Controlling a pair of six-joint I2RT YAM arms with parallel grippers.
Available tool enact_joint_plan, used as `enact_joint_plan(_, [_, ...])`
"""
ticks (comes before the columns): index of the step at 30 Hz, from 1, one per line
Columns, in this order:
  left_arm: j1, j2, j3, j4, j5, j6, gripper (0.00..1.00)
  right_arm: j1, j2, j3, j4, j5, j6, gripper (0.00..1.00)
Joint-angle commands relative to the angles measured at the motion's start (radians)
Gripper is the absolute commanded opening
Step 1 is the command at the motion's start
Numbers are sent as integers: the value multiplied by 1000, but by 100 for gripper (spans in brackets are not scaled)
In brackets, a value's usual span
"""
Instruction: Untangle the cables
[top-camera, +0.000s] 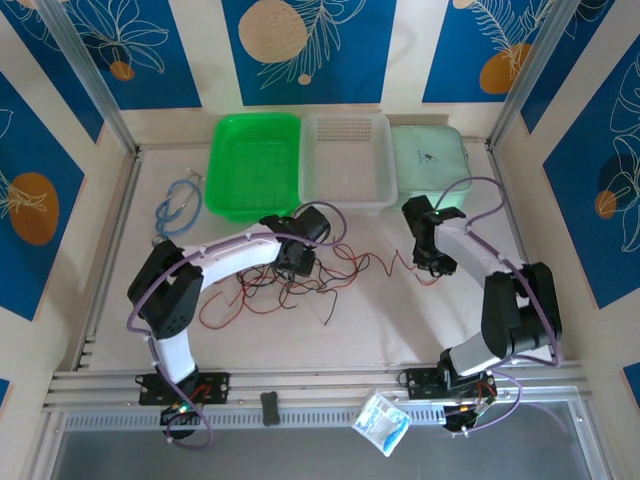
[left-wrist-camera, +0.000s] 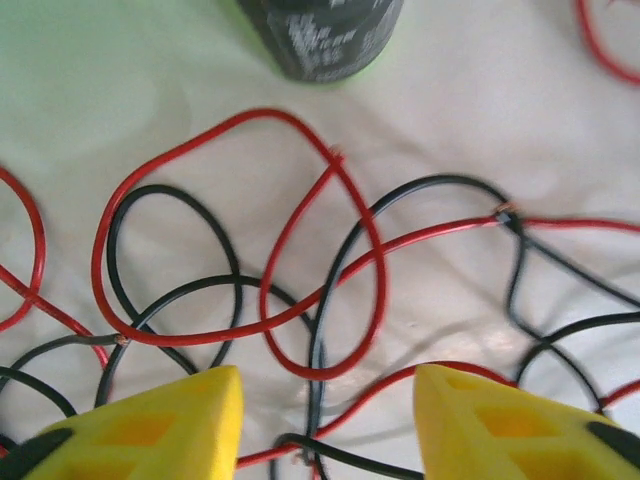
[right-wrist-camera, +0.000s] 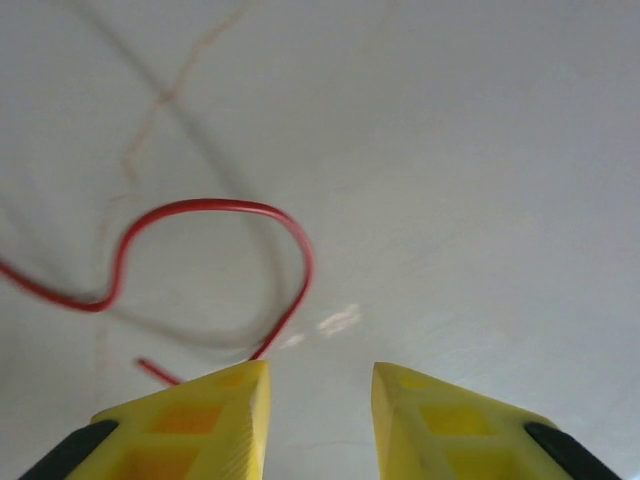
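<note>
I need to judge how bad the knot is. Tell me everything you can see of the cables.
The cables are thin red and black wires, seemingly plastic-coated, lying slack on the white table. Their red loops and black loops cross repeatedly in one flat tangle under the open left gripper, which hovers above. A red strand trails right and curls beside the open right gripper.

We see thin red and black cables sheathed in smooth, glossy plastic; the white table top looks faintly sheeny.
</note>
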Motion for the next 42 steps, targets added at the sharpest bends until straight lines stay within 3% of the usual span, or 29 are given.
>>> enact_joint_plan(1, [-17,-34,35,-47,0,26,54,-17,-77,-15,17,-195,24,36])
enact_joint_plan(3, [-20,-43,44,-48,6,32,58,-21,-111,-13,5,-236,51,43])
enact_joint_plan(9, [-29,-84,65,-34,33,43,64,-26,-147,-66,16,-366,132,45])
enact_joint_plan(27, [-31,-139,77,-33,39,46,66,-26,95,-62,136,-260,46,42])
enact_joint_plan(42, [-31,-143,80,-40,30,39,66,-21,152,-4,113,-215,23,40])
